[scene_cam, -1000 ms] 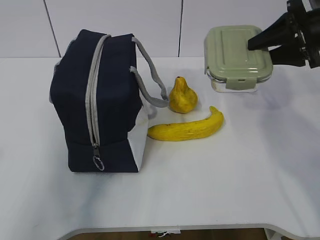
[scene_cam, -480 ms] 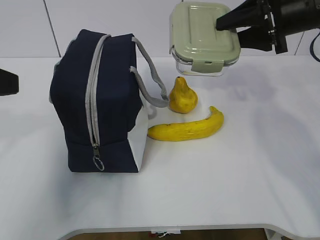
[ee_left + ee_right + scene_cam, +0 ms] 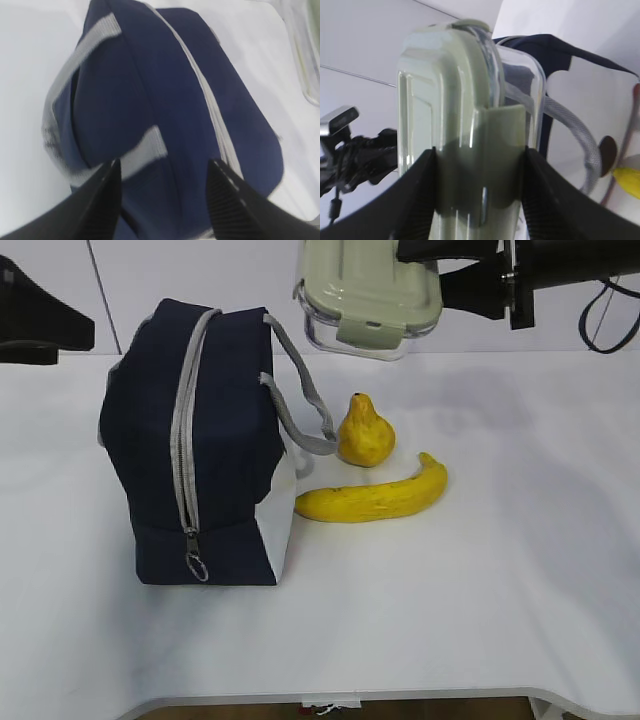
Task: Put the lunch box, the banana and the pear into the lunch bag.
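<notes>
White tabletop (image 3: 480,580) fills the frame. My right gripper (image 3: 479,200) grips the clear glass lunch box with sage-green lid (image 3: 368,292), airborne at top centre. My left gripper (image 3: 162,187) hangs spread over the zipped navy fabric lunch bag (image 3: 195,455) at left. Squat yellow pear (image 3: 365,432) and long curved banana (image 3: 375,498) lie mid-frame.

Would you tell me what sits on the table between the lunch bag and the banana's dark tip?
In the exterior view, the pear stands there, beside the lunch bag handle, just behind the banana.
</notes>
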Controlling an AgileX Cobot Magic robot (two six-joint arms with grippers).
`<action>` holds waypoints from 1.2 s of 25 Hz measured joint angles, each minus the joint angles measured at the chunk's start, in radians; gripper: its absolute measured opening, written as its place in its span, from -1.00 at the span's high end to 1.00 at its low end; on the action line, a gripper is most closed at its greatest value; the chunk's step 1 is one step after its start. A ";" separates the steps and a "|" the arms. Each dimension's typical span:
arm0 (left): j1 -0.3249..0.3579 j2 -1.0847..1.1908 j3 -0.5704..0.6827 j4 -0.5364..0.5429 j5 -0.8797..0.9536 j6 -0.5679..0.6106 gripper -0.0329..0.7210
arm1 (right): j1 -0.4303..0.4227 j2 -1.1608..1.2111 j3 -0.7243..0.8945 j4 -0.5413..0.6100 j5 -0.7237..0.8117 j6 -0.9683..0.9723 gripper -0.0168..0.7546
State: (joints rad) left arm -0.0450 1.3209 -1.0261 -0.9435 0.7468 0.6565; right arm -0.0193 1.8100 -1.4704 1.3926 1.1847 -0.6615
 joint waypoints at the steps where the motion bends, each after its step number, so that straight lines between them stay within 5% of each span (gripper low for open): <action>1: 0.000 0.034 -0.030 0.000 0.011 0.002 -0.18 | 0.009 0.000 0.000 0.007 -0.009 0.000 -0.04; 8: 0.000 0.209 -0.188 -0.004 0.133 0.004 -0.18 | 0.076 0.000 0.000 0.022 -0.091 -0.005 -0.04; 17: 0.000 0.318 -0.247 -0.004 0.210 0.004 -0.16 | 0.136 0.000 0.000 0.060 -0.160 -0.009 -0.04; 21: 0.000 0.349 -0.248 -0.024 0.234 0.004 0.18 | 0.163 0.000 0.000 0.086 -0.197 -0.009 -0.04; 25: 0.000 0.360 -0.254 -0.039 0.250 0.006 0.78 | 0.197 0.019 -0.001 0.142 -0.214 -0.009 -0.04; 30: 0.000 0.360 -0.296 -0.039 0.303 0.006 0.88 | 0.234 0.052 -0.004 0.168 -0.226 -0.009 -0.04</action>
State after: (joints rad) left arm -0.0450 1.6807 -1.3221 -0.9820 1.0498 0.6621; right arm 0.2152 1.8624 -1.4743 1.5601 0.9591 -0.6701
